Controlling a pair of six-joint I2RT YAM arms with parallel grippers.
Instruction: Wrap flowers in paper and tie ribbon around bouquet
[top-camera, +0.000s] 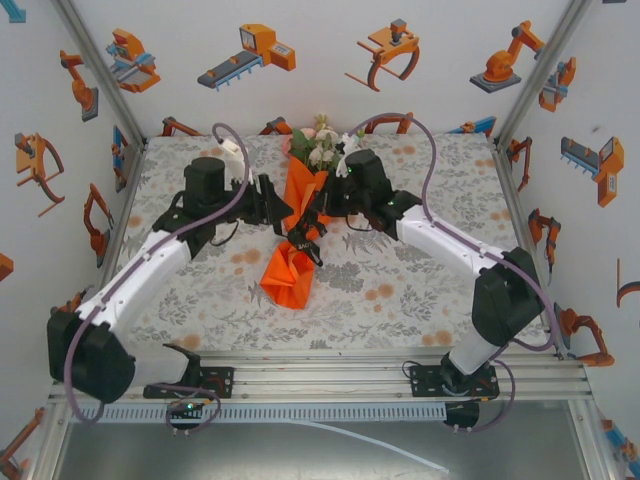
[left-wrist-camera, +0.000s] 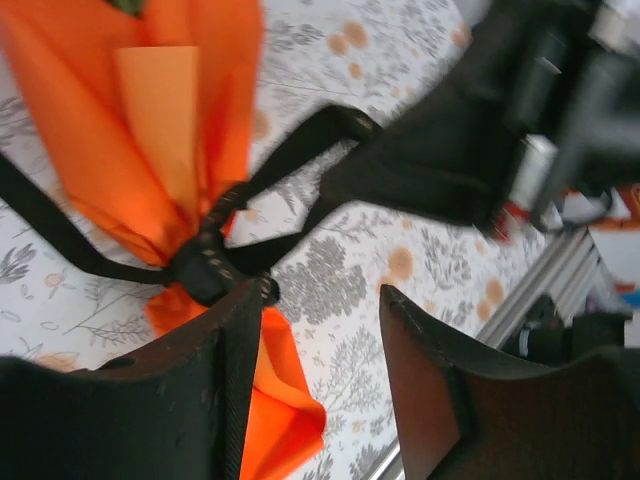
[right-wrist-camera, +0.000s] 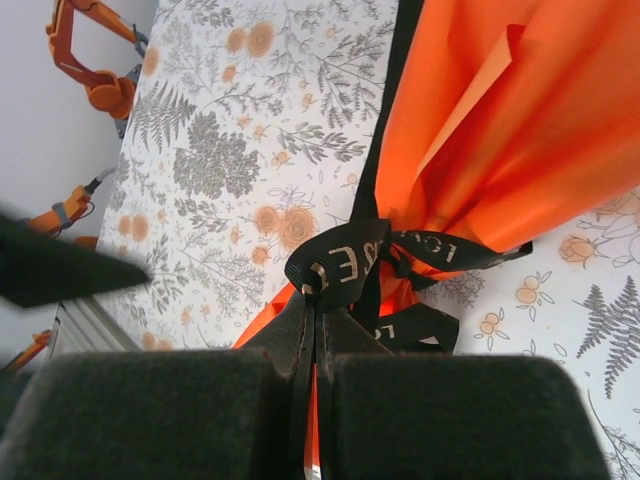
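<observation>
Bouquet (top-camera: 300, 225) on table (top-camera: 400, 285), ribbon (right-wrist-camera: 345, 265) knotted round paper (right-wrist-camera: 500, 130); right gripper (right-wrist-camera: 310, 345) clamped on ribbon; left gripper (left-wrist-camera: 320, 330) parted, unladen.

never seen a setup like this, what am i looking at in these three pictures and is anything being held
Two robot arms are bolted at the near edge of a table covered with a floral cloth. The wide picture is from a fixed camera above and behind them. The other two come from cameras on the arms' wrists, looking past their own fingers. On the cloth lies a bouquet: flowers wrapped in orange paper, with a black ribbon knotted around its narrow part. The right gripper is shut on the ribbon. The left gripper is open beside the knot; whether the ribbon over one finger touches it, I cannot tell.
</observation>
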